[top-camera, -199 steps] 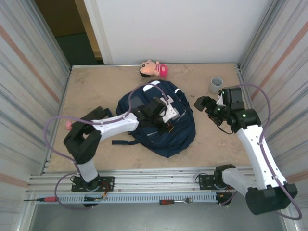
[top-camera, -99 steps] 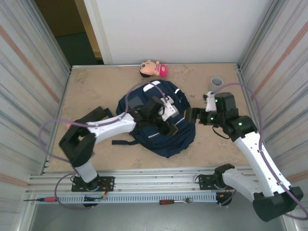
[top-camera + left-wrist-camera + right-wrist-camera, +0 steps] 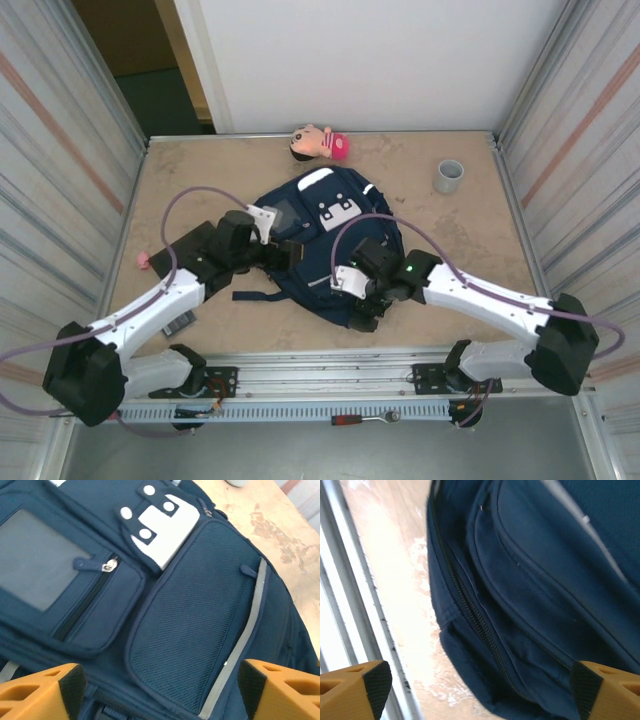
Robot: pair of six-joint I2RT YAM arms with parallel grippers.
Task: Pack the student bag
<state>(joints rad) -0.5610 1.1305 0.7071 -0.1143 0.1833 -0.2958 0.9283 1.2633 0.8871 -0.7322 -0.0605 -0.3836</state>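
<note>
Me: L gripper (image 3: 160, 692) is released, jaws wide, nothing btwn them. I've got it hovering over the bag (image 3: 362, 192), on its left side, w/ the mesh pocket (image 3: 200, 630) under it.

Ctrl: R side?

Me: R gripper (image 3: 480, 687) is spread wide too and empty, at the bag's near edge, w/ a zip (image 3: 475, 615) running below it. Can't tell if either gripper's tips touch fabric.

Ctrl: Where's the bag?

Me: Flat on the table (image 3: 200, 180), about mid, front face up. On my L wrist cam I see the white patch (image 3: 167, 527) w/ snaps, a window pocket (image 3: 35, 565) beside it, and a grey stripe (image 3: 240, 645) along the mesh pocket.

Ctrl: Anything else?

Me: Small doll (image 3: 320, 143) w/ pink clothes just beyond the bag's far end, by the back wall. Grey cup (image 3: 449, 176) far right, well apart from the bag. Small pink bit (image 3: 143, 260) at the table's left edge. Screwdriver (image 3: 80, 412) and ratchet (image 3: 365, 418) lie down by the arm bases.
</note>
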